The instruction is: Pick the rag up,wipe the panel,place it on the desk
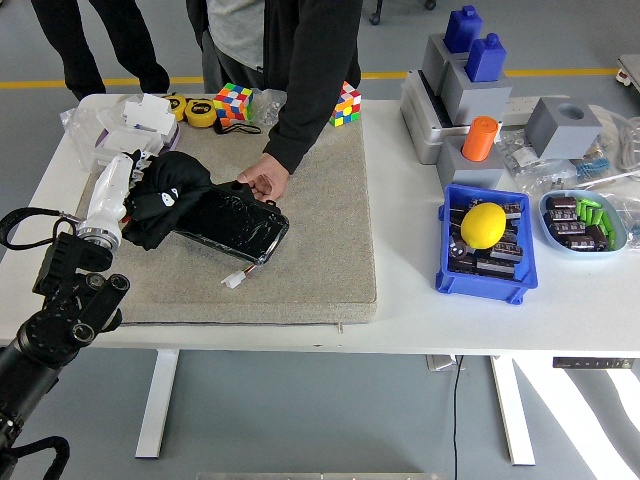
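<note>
While a person's hand (262, 181) is pressed on the far edge of a glossy black panel (232, 223), the panel is seen lying flat on a beige mat (320, 260) that covers the left half of a white table (410, 320). A black rag (165, 198) is bunched over the panel's left end, and it is gripped by the robot's left hand (118, 190), whose white fingers are curled into the cloth. The black left arm is seen rising from the lower left corner of the view. A small white connector (235, 280) on a short wire lies on the mat just in front of the panel. Along the mat's far edge, two colourful puzzle cubes (233, 101) and two yellow tape measures (203, 113) are placed. On the right side of the table, a blue bin (485, 285) is found with a yellow lemon-shaped object (484, 225) resting on its contents, and grey blocks with blue and orange tops are set behind it.
</note>
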